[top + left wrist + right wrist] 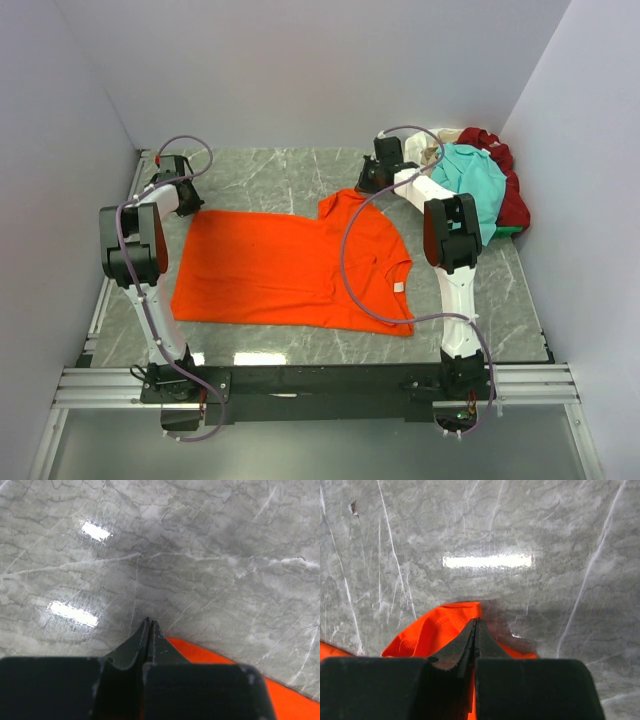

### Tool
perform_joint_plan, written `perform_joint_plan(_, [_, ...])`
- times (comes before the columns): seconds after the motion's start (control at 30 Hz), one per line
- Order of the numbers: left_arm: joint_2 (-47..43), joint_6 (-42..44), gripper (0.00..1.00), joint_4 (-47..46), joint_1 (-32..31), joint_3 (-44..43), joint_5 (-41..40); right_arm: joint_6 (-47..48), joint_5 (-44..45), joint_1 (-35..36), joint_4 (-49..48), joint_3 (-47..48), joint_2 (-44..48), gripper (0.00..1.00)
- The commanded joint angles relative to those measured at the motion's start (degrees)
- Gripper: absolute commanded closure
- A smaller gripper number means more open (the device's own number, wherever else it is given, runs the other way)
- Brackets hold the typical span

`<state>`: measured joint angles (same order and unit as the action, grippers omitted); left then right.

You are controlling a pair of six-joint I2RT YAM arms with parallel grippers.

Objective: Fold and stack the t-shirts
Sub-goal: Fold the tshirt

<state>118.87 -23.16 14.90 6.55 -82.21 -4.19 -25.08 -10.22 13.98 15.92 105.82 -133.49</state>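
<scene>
Flat on the worktop [270, 170] an orange shirt [290, 265] is spread, its sleeve [445, 625] pinched by the closed right gripper [475, 622], left gripper [148, 622] shut tight beside the far corner, other shirts [480, 185] piled far right.

Flat t-shirt [290, 270] on the table [280, 170], shirt pile [480, 185] far right

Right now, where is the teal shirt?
Top view: the teal shirt lies in the far right corner, over the dark red shirt, beside the right arm.
</scene>
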Motion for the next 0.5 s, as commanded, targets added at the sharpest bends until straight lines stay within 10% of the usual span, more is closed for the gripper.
perform_joint_plan(0.0, [0.4,0.6,1.00,0.8,-0.3,-1.5,1.1,-0.8,-0.2,-0.4,-2.3,-0.9,5.0,1.00])
perform_joint_plan(0.47, [-0.7,-0.6,1.00,-0.7,-0.3,-2.9,4.7,-1.8,-2.6,-2.5,-1.6,6.6,3.5,1.00])
